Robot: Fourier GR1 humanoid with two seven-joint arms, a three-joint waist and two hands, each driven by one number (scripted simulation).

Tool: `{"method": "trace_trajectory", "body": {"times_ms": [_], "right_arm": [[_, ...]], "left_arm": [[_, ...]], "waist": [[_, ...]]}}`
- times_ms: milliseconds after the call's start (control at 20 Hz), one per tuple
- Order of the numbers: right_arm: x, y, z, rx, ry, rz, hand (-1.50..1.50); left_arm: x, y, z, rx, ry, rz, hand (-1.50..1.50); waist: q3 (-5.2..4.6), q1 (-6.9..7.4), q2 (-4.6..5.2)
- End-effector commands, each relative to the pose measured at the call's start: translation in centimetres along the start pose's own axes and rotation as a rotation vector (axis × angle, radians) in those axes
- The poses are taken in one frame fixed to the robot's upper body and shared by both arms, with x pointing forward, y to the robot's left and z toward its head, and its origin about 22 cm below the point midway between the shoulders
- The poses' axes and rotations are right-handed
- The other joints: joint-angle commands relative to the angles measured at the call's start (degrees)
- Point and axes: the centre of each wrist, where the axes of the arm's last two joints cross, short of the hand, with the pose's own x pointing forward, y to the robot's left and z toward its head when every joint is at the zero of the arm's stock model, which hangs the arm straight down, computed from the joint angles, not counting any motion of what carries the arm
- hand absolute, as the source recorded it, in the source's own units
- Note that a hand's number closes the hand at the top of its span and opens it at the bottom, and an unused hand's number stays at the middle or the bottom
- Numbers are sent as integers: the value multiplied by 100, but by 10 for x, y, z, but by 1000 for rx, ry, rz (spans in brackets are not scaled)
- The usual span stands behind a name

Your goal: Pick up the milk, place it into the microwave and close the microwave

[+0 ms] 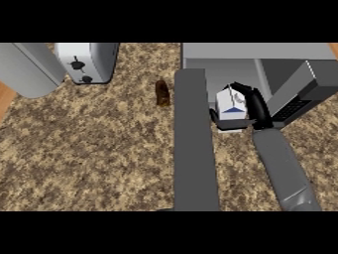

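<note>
The right hand [257, 110] has its fingers curled round the milk carton [231, 108], holding it at the front of the microwave [259, 50], beside its open door [195, 149].

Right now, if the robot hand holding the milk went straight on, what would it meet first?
The right robot hand, curled round the milk, points into the open microwave. Probably its inner back wall comes first; depth is unclear here.

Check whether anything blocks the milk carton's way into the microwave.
Nothing visible does. The right hand holds the milk carton at the microwave's open front; the door stands swung out to the carton's left, beside the path, not across it.
</note>
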Motion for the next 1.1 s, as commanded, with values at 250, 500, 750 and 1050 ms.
{"method": "trace_trajectory", "body": {"times_ms": [250,500,750,1050], "right_arm": [[21,-30,-70,-35,83,136,150],[5,-15,-54,-104,132,212,150],[6,-40,-65,-289,248,244,150],[15,-31,-75,-357,214,292,-150]], "left_arm": [[-16,15,-12,-14,15,1,-150],[-23,12,-26,-38,37,6,-150],[-28,18,-34,-70,39,30,-150],[-31,13,-47,-70,20,-3,-150]], "waist": [[6,211,97],[14,294,153],[22,456,265],[27,591,309]]}}
